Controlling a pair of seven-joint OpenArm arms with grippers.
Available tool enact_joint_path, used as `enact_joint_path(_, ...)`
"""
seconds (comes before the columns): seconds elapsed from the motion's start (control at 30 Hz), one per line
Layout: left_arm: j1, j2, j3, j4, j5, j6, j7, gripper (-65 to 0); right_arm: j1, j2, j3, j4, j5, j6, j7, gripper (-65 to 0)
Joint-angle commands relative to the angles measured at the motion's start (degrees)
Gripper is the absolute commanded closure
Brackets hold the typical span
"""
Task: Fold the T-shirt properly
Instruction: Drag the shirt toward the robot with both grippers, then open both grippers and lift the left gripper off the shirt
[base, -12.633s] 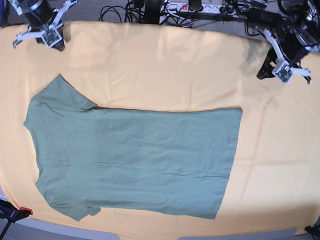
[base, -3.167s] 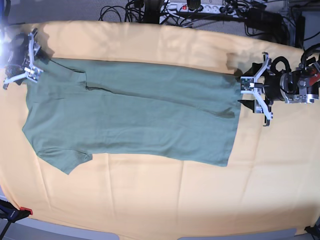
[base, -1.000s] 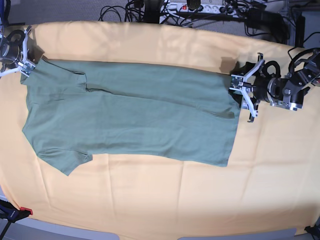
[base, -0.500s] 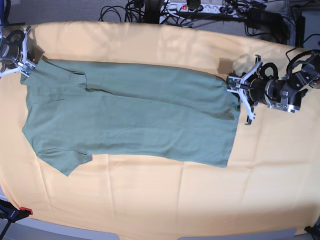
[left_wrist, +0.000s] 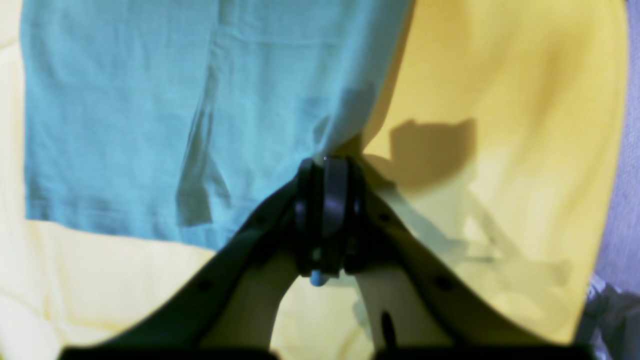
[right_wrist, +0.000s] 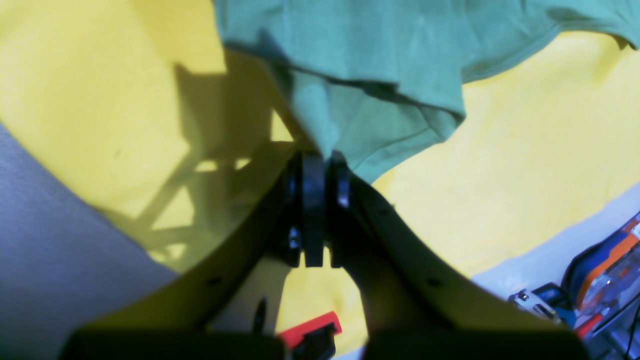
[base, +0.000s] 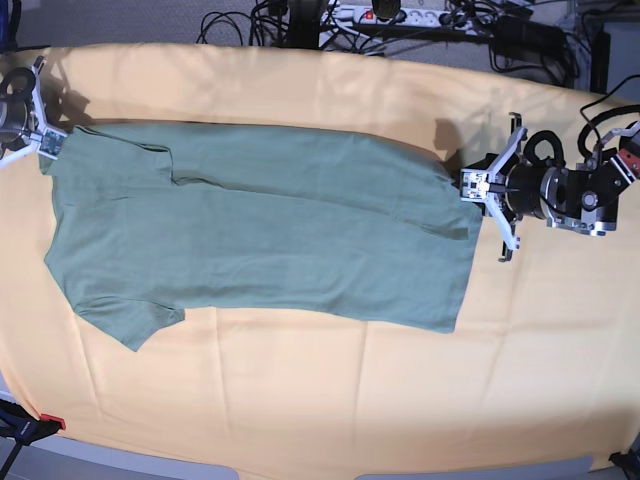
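The sage-green T-shirt (base: 260, 230) lies lengthwise on the cloth, folded along its length, one sleeve at the lower left. My left gripper (base: 468, 186) is at the shirt's right end, shut on the far corner of the hem. In the left wrist view its fingertips (left_wrist: 325, 162) pinch the edge of the T-shirt (left_wrist: 150, 100). My right gripper (base: 48, 146) is at the far left corner, shut on the shoulder end. In the right wrist view it (right_wrist: 320, 156) grips a bunched bit of the T-shirt (right_wrist: 375, 60), which is lifted slightly there.
A large orange-yellow cloth (base: 350, 400) covers the table. Cables and a power strip (base: 400, 15) lie beyond its back edge. A red-tipped clamp (base: 45, 422) sits at the front left corner.
My left gripper has come down to the left and closed on the hem corner. The right gripper has moved lower, still holding the shoulder end.
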Motion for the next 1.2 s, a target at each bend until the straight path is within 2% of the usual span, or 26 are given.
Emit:
enact_joint_path(0.0, -1.1, -1.8, -0.7, 1.2, -1.0, 0.1, -0.8, 0.0, 0.2, 1.8, 1.0, 1.0, 0.9, -0.1, -0.9, 0.0)
enact_joint_path(0.17, -0.8, -4.9, -0.7, 2.7, -1.3, 0.1, -0.9, 0.0, 0.1, 2.5, 1.0, 2.7, 1.5, -0.1, -3.5, 0.0)
enact_joint_path(0.27, 0.3, -6.1, -0.7, 2.9, -4.0, 0.1, -0.9, 0.0, -0.7, 2.6, 1.0, 3.1, 2.8, -0.1, -4.2, 0.0)
enact_joint_path(0.5, 5.6, -9.4, -0.7, 7.3, -3.4, 0.1, -0.8, 0.0, -6.7, 3.5, 1.0, 3.8, 3.1, -0.1, -6.0, 0.0)
enact_joint_path(0.67, 6.9, -11.9, -0.7, 10.3, -3.5, 0.1, -0.7, 0.0, -10.6, 3.5, 1.0, 7.5, 3.1, -0.1, -9.9, 0.0)
enact_joint_path(0.77, 7.5, -13.0, -0.7, 11.4, -3.5, 0.1, -0.7, 0.0, -11.4, 3.4, 1.0, 8.2, 3.1, -0.1, -10.5, 0.0)
enact_joint_path(0.93, 10.2, -13.6, -0.7, 11.7, -3.5, 0.1, -0.7, 0.0, -11.4, 3.4, 1.0, 8.2, 3.2, -0.1, -14.8, 0.0)
enact_joint_path(1.1, 12.7, -13.7, -0.7, 11.7, -2.4, 0.1, -0.6, 0.0, -11.4, 3.3, 1.0, 8.2, 11.1, -0.1, -17.8, 0.0)
enact_joint_path(1.17, 12.7, -13.8, -0.7, 11.7, -0.6, 0.1, -0.7, 0.0, -11.4, 3.3, 1.0, 8.2, 11.7, -0.1, -18.6, 0.0)
